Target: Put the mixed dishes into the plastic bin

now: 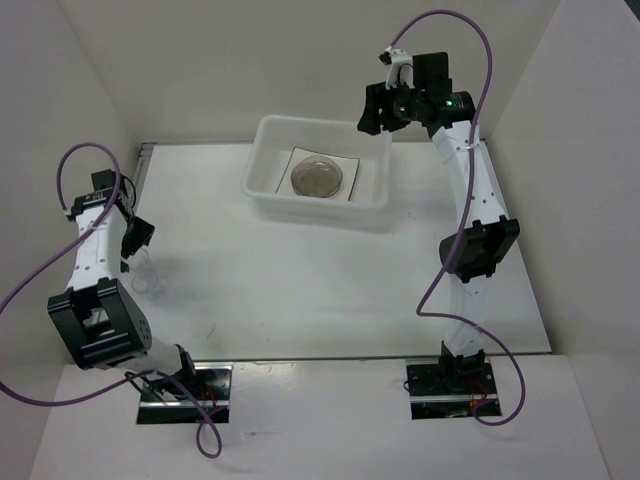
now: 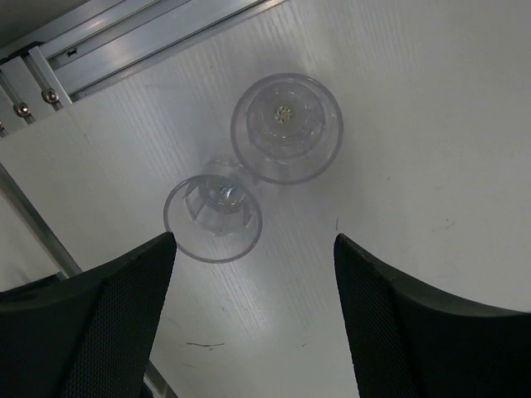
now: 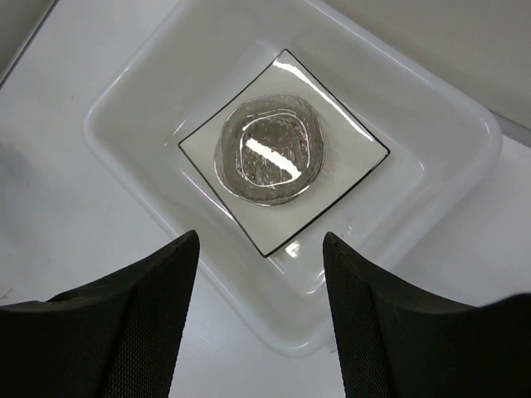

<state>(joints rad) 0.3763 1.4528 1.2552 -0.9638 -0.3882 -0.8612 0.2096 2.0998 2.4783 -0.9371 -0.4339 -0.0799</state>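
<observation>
Cups are all that is left outside the bin: two clear cups point(image 2: 286, 126) stand close together on the table point(image 1: 300, 290), at centre and upper centre of the left wrist view, their rims touching or overlapping as seen from above. An aluminium rail point(image 2: 124, 46) crosses the upper left corner beyond them. The left gripper point(image 2: 255, 257) hangs over them with its fingers spread wide. Its dark pads fill the lower left and lower right corners, and the nearer cup lies just above the gap, toward the left finger. That pose suggests it is lining up to come down on one cup, though the pair sit so close that closing on one may nudge the other.

The plastic bin point(image 1: 320, 213) sits at upper centre of the overhead view. Flat on its floor lies the square plate point(image 3: 353, 153), turned cornerwise in the right wrist view, and a round dish point(image 3: 270, 148) rests in the middle of it. I cannot tell whether this is one greyish dish or two nested. Laying the flat plate down first gives the smaller pieces a level bed. The right gripper point(image 3: 261, 245) hovers above the bin, fingers apart and holding nothing, at upper right of the overhead view. This leaves the bin's mouth unobstructed from the left side.
</observation>
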